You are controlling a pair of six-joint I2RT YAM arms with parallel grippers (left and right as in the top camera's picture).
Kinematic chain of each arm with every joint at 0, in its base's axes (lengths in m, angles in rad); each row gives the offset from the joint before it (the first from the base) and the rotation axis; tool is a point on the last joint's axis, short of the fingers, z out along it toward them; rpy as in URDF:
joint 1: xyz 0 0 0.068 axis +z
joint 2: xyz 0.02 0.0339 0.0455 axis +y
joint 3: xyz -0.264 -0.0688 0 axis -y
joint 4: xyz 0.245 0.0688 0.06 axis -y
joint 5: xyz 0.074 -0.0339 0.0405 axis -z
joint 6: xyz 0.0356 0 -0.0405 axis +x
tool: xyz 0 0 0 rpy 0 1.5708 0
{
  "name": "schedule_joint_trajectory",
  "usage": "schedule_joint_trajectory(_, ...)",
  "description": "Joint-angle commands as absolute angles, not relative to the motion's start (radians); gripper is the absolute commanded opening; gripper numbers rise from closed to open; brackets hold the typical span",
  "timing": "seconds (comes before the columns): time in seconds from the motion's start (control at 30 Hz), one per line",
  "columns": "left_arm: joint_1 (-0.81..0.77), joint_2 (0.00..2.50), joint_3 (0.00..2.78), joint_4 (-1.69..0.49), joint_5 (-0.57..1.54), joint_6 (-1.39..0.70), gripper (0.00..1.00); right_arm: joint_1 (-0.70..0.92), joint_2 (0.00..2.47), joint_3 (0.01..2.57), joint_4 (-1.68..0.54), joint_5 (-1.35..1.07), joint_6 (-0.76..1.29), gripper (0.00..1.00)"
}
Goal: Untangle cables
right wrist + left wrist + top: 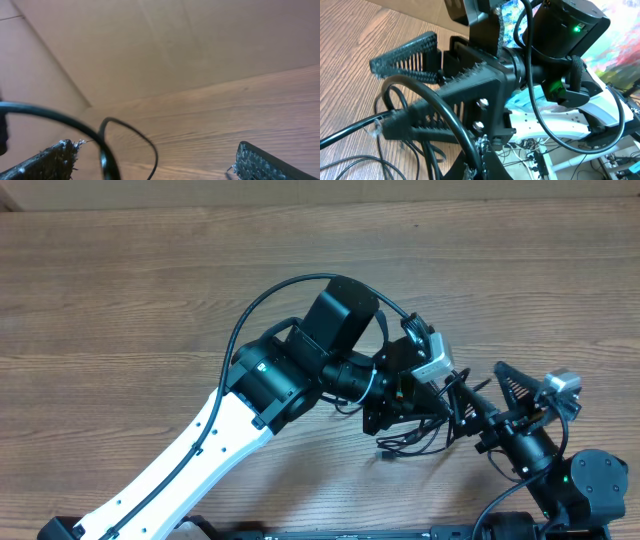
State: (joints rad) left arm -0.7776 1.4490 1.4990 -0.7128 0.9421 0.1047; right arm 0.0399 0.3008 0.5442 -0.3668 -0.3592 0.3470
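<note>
Overhead: the cables (418, 438) hang bunched in the air (150, 290) at the near right, between the two arms. The left pincer (400, 408) sits over the bunch, hidden under its own camera, but it is together. The right pincer (490, 402) stands apart, just beside it, and the two arms could knock together.

Left wrist: a thick loop (445, 112) arcs across the right pincer's ridged fingers (405, 52). A pull could snag it there.

Right wrist: a blurred strand (85, 130) curves just beside one finger (47, 160) rather than midway between both. Closing might only graze it.

Black cables (412, 442), prob. tangled, lower right
</note>
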Motion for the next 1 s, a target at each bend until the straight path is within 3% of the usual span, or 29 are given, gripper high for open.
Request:
schedule_joint_trajectory(0.0, -0.782, 1.438, 1.521, -0.714, 0.928, 0.127, 0.04, 0.038, 0.291, 0.558, -0.353, -0.277, 0.331, 1.0)
schedule_joint_trajectory(0.6, -0.891, 1.439, 1.521, -0.749, 0.92, 0.134, 0.04, 0.038, 0.291, 0.558, -0.339, -0.111, 0.275, 1.0)
schedule_joint_trajectory(0.77, -0.89, 1.439, 1.521, -0.842, 0.789, 0.134, 0.04, 0.038, 0.291, 0.558, -0.376, 0.088, 0.275, 1.0)
schedule_joint_trajectory(0.97, -0.889, 1.438, 1.521, -0.939, 0.61, 0.123, 0.04, 0.038, 0.291, 0.558, -0.405, 0.142, 0.275, 1.0)
